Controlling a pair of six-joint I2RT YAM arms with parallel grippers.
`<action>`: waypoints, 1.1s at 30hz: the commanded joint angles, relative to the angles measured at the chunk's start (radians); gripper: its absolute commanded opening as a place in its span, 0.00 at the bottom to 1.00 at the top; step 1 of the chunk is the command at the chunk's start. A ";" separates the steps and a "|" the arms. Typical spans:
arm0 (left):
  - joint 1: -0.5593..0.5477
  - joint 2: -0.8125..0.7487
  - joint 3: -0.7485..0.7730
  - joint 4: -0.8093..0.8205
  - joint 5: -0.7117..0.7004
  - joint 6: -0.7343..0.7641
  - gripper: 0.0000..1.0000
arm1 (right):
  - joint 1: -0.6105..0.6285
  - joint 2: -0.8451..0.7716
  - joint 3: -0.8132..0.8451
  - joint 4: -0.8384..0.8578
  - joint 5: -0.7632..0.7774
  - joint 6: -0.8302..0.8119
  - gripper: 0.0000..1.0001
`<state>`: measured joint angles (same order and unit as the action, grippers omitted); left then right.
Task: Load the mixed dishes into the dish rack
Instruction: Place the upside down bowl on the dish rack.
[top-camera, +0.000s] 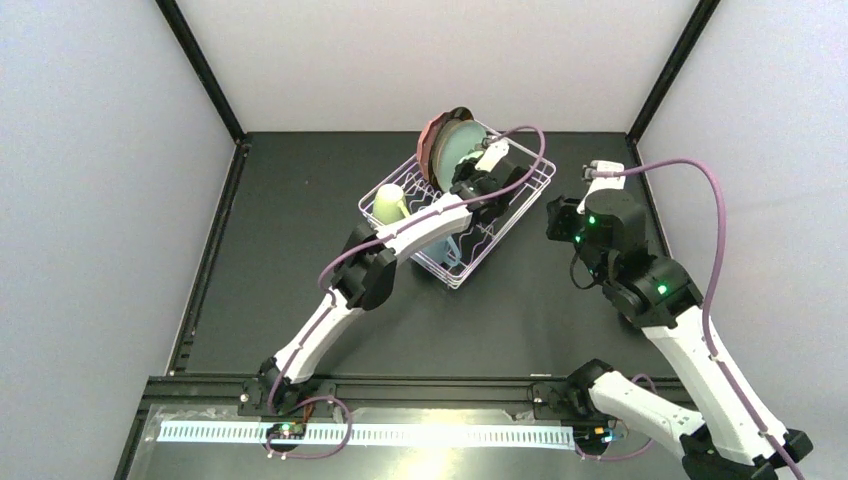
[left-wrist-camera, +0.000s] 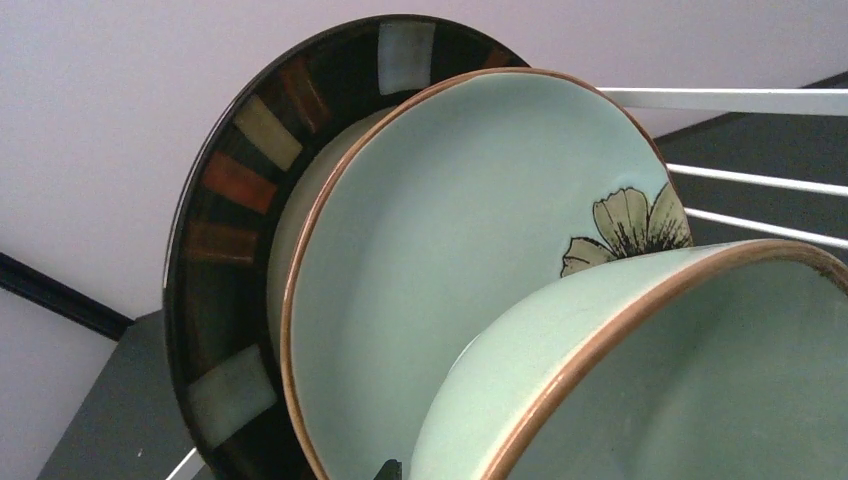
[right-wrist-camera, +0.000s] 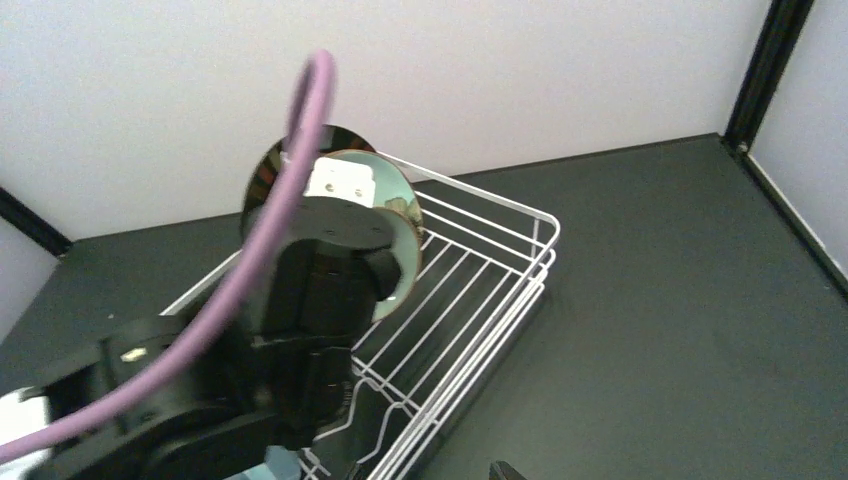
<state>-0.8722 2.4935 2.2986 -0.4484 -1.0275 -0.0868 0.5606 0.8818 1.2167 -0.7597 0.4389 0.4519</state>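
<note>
The dish rack (top-camera: 505, 215) holds the dark-rimmed plate (left-wrist-camera: 225, 230) and mint flowered plate (left-wrist-camera: 440, 250) upright in its far corner. The pale-green bowl (left-wrist-camera: 700, 380) tilts just before them, close against the left gripper (top-camera: 462, 178), whose jaws are hidden. The right gripper (top-camera: 558, 218) hovers beside the rack, its opening unclear.

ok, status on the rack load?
Left claw over dish rack, grip hidden. Right claw hovering beside it, grip unclear. Pale-green bowl in front of mint flowered plate, dark-rimmed plate behind. Nothing seen in the way.

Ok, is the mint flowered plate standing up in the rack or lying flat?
Standing on edge: the mint flowered plate has its face near vertical, just in front of the dark-rimmed plate, inside the dish rack.
</note>
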 joint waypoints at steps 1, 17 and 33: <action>-0.025 0.075 0.132 0.067 -0.152 0.016 0.01 | -0.001 -0.052 -0.025 0.006 -0.068 0.015 0.72; -0.005 0.165 0.136 0.279 -0.333 0.185 0.01 | -0.001 -0.227 -0.144 0.109 -0.142 -0.040 0.72; 0.043 0.230 0.147 0.321 -0.293 0.221 0.01 | -0.001 -0.274 -0.252 0.205 -0.149 -0.041 0.72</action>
<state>-0.8566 2.6934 2.3783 -0.1856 -1.2957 0.1177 0.5606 0.6167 0.9817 -0.6071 0.2874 0.4202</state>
